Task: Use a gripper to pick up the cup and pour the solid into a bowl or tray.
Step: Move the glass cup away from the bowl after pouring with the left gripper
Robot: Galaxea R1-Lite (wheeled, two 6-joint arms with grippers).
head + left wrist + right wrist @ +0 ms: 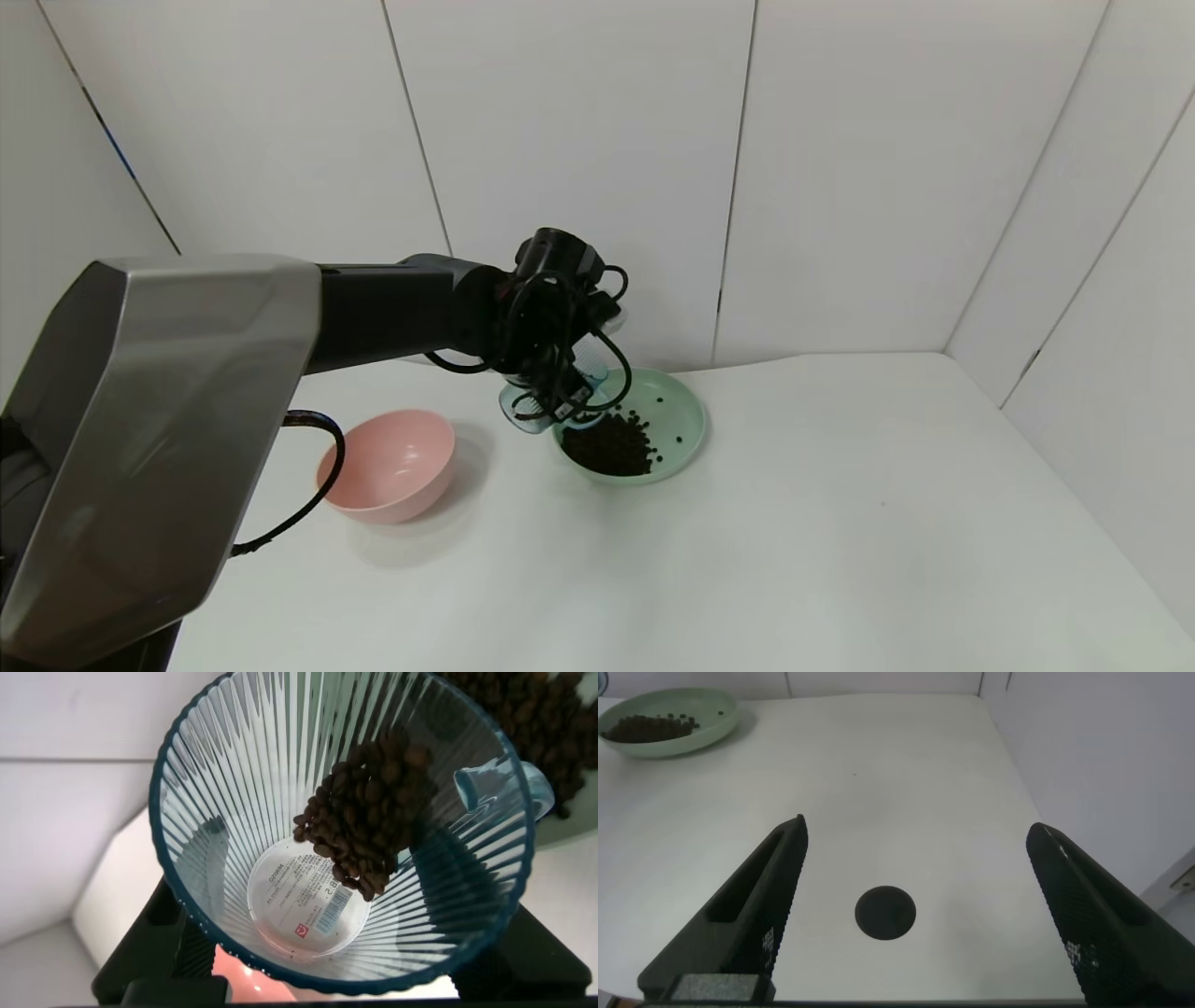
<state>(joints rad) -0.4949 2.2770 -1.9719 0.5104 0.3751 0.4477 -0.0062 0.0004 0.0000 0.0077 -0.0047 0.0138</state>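
Note:
My left gripper [560,397] is shut on the cup [534,413], a clear blue-grey ribbed cup held tilted at the left rim of the pale green plate [689,431]. The solid [611,445], small dark brown beans, lies heaped on the plate's left part, with a few scattered beyond. The left wrist view looks into the cup [243,793], and a clump of beans [364,812] shows along its wall towards the rim. I cannot tell if that clump is inside the cup or behind the clear wall. The cup's blue handle [486,779] points towards the plate.
A deeper pink bowl [387,462] stands empty to the plate's left. My right gripper [915,915] hangs open over the white table [906,784], above a dark round spot [884,913]. It sees the plate [719,721] far off. White walls close the back and right.

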